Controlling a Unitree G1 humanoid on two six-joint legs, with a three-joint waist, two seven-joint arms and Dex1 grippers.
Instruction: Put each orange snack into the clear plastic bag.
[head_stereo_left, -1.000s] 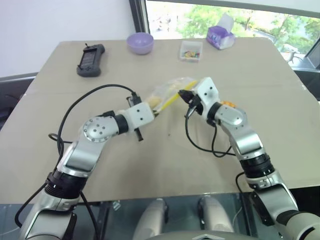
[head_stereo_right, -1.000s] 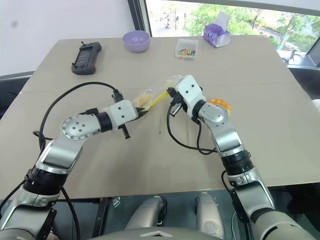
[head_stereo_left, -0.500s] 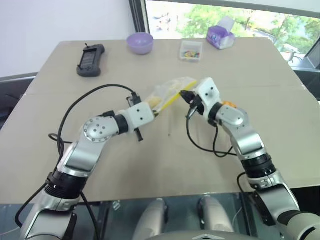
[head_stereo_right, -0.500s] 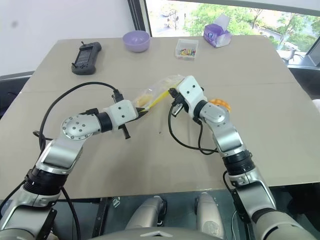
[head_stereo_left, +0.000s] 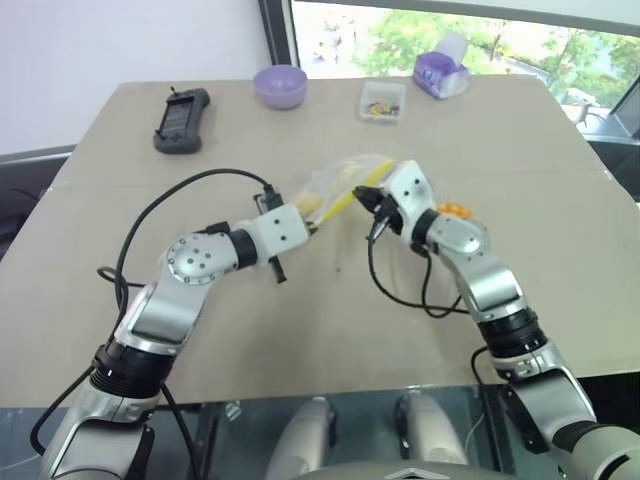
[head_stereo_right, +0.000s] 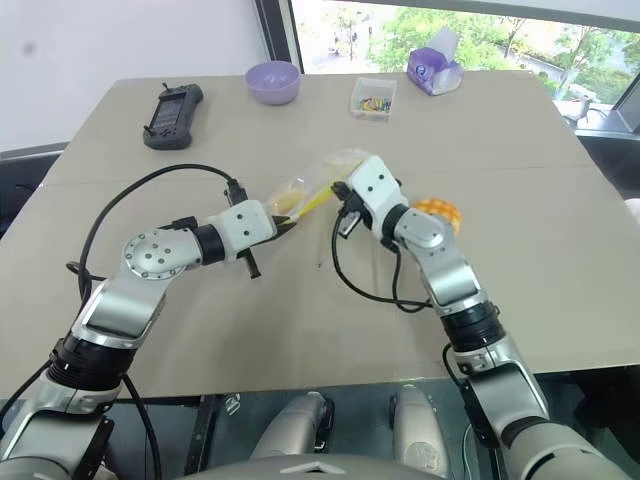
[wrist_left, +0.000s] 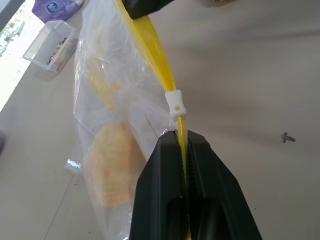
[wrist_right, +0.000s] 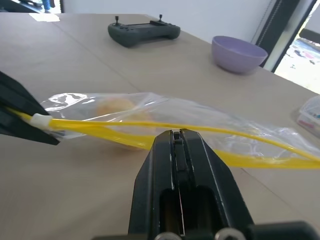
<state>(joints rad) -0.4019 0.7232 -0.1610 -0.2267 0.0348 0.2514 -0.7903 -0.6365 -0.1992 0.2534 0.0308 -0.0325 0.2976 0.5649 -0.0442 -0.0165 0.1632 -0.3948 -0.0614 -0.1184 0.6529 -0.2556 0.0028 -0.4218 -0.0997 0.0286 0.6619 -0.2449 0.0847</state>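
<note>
Left wrist view: left gripper (wrist_left: 183, 150) pinched shut on the yellow closure strip of the crinkly clear plastic bag (wrist_left: 107, 85) | flat pale-orange round snack (wrist_left: 114, 165) lay inside the bag, beside those fingers | right gripper (wrist_right: 176, 137) shut and empty, its tips against the same strip farther along | round yellow-orange grid-topped bun (head_stereo_right: 440, 211) sat on the tan table (head_stereo_right: 560, 250) behind the right wrist.

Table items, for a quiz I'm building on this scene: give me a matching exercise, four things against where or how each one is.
Things:
1. clear plastic bag
2. orange bun
3. purple bowl
4. black controller

Places or states:
A. far edge of the table, by the window
B. far left corner
C. held up by the left gripper, by its yellow strip
D. on the table, beside the right arm

Pairs: 1-C, 2-D, 3-A, 4-B
</note>
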